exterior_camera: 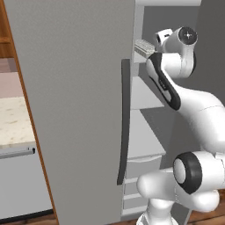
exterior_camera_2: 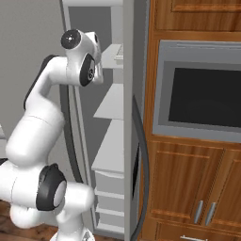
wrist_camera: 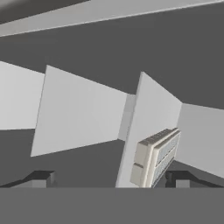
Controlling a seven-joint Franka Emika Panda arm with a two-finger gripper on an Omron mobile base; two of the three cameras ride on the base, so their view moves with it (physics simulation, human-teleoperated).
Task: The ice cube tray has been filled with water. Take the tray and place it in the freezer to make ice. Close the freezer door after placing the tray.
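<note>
Wooden floor (exterior_camera: 211, 216) nearest, dark brown planks under the arm's base. To the left, pale speckled countertop (exterior_camera: 13, 121) with a grey dishwasher (exterior_camera: 19, 184) front below it. Wide grey door (exterior_camera: 74, 110) closed in the foreground of the left base view, long dark handle (exterior_camera: 125, 123) down its right edge. To the right in the right base view, wood cabinets (exterior_camera_2: 188, 188) and a built-in oven (exterior_camera_2: 202, 94) with dark glass. Freezer door (exterior_camera_2: 129, 141) swung open, seen edge-on. Freezer (exterior_camera: 145, 114) open behind the arm: white drawers low, white shelves (exterior_camera_2: 113, 106) stepping upward, grey back wall. Tool (wrist_camera: 109, 179) raised at upper-shelf height, fingers (wrist_camera: 41, 178) spread wide, nothing between them. Ice cube tray (wrist_camera: 155, 155) lying on an upper shelf, just beyond the right fingertip, not gripped; pale grid also visible beside the wrist (exterior_camera: 144, 46).
</note>
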